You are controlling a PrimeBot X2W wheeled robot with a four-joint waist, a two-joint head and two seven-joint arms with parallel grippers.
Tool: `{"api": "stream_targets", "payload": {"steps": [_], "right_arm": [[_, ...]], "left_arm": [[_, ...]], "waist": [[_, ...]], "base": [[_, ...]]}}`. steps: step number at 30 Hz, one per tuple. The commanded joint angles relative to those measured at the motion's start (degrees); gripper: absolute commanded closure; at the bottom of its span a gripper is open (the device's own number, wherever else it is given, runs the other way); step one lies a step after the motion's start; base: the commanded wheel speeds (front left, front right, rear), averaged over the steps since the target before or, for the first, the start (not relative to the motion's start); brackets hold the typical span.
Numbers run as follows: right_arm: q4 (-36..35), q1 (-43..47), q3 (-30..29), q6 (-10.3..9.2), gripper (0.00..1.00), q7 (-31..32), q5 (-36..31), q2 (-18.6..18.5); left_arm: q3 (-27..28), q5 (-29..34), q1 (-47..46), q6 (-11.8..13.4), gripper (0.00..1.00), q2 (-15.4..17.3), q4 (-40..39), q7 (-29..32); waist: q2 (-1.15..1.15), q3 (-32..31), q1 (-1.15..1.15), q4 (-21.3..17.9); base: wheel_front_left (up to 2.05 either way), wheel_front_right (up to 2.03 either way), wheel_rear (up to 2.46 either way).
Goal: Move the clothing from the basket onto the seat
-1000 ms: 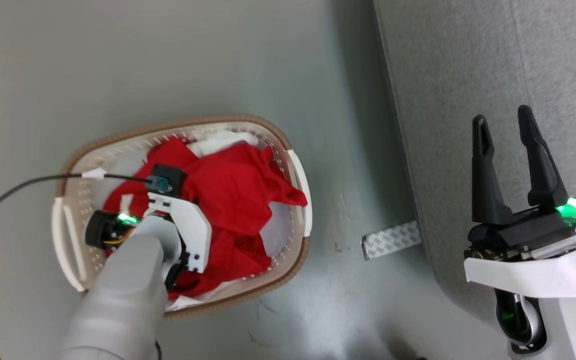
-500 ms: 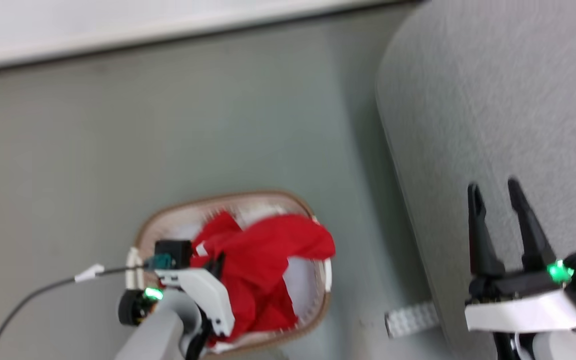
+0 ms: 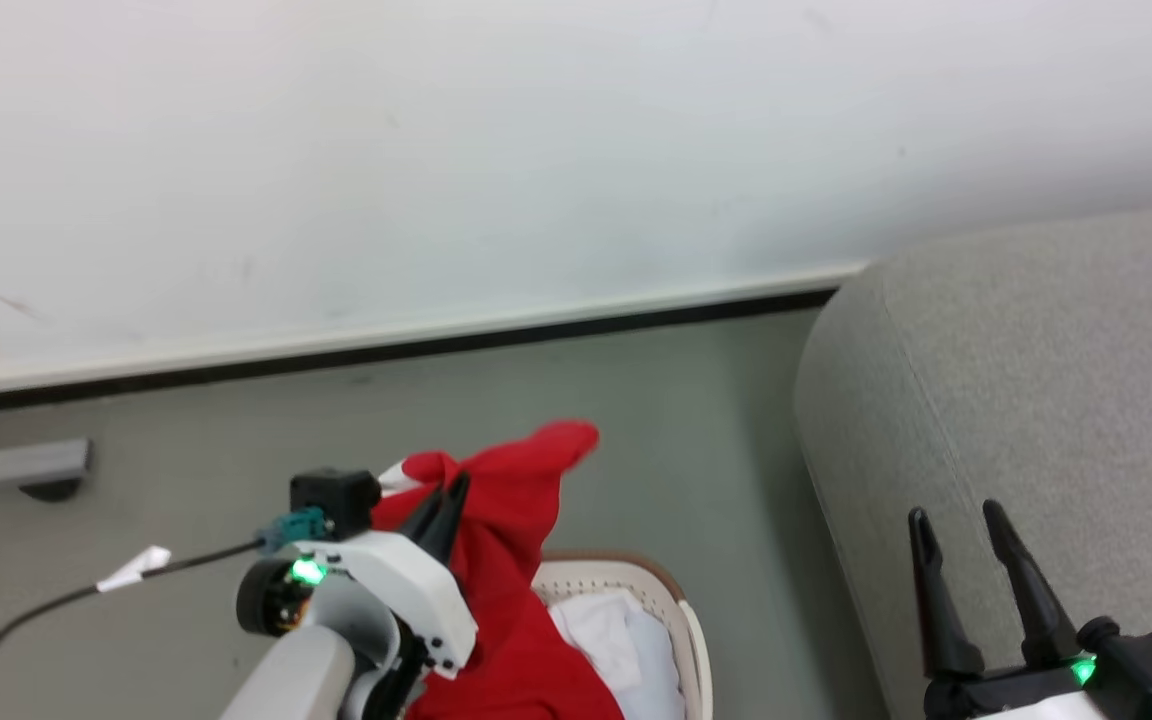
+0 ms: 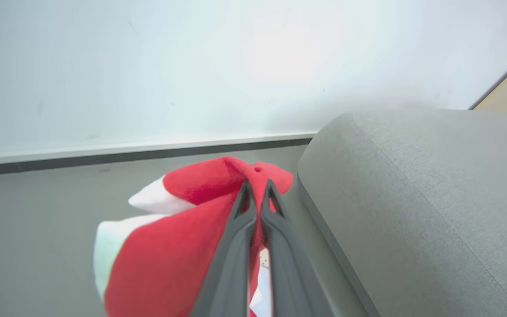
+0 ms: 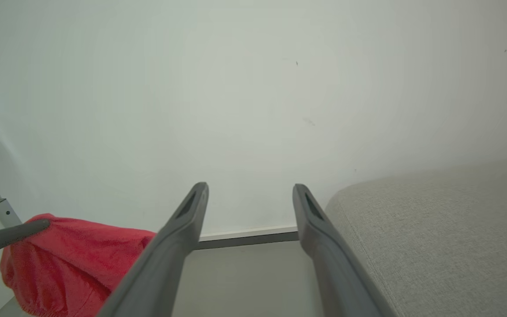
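clothing lifted above basket, left pincer clamped

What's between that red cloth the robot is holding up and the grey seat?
Just bare floor. The head view shows it between the clothing, pinched in the left gripper, and the seat.

I see a strip of bare floor running up the middle of the head view, between the basket at the bottom and the seat on the right. The wall closes off the whole top. The clothing hanging from my left gripper blocks the lower centre, and my right gripper stands spread at the lower right, over the seat's edge.
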Motion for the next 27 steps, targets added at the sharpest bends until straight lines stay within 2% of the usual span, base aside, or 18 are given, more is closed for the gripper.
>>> {"api": "stream_targets", "payload": {"steps": [1, 6, 12, 14, 21, 27], "right_arm": [[0.25, 1.13, 0.48, -0.12, 0.0, 0.04, -0.82, -0.17], [0.15, 1.32, 2.11, -0.12, 0.0, 0.04, -2.0, -0.17], [-1.07, -0.32, 6.79, -0.12, 0.0, 0.04, -6.54, -0.2], [-1.62, -0.82, 9.34, -0.12, 0.0, 0.04, -7.71, -1.34], [-2.53, -4.36, 16.78, -0.13, 0.0, 0.04, -7.44, -4.58], [2.69, -13.45, 26.36, -0.12, 0.0, 0.04, -6.62, -6.82]], "left_arm": [[0.39, -0.34, 1.15, 0.73, 1.0, 1.02, -3.46, 1.23], [1.43, -0.85, 1.68, 3.45, 1.0, 3.07, -17.02, 6.07], [2.64, -2.29, 0.8, 5.01, 1.0, 5.01, -29.64, 11.49], [2.57, -2.31, 0.77, 5.4, 1.0, 5.6, -32.89, 13.13], [1.85, -2.57, 2.19, 6.4, 1.0, 6.11, -38.64, 15.91], [0.16, -2.96, 3.09, 6.19, 1.0, 5.31, -40.64, 16.81]], "waist": [[0.0, -3.38, 0.02, 1.45], [0.0, -4.97, 0.02, 1.49], [0.0, -5.52, 0.02, 1.03], [0.0, -5.58, 0.02, 1.09], [0.0, -5.57, 0.02, 1.57], [0.0, -5.47, 0.02, 1.96]], "base": [[0.0, 0.0, 0.0], [0.0, 0.0, 0.0], [0.0, 0.0, 0.0], [0.0, 0.0, 0.0], [0.0, 0.0, 0.0], [0.0, 0.0, 0.0]]}}
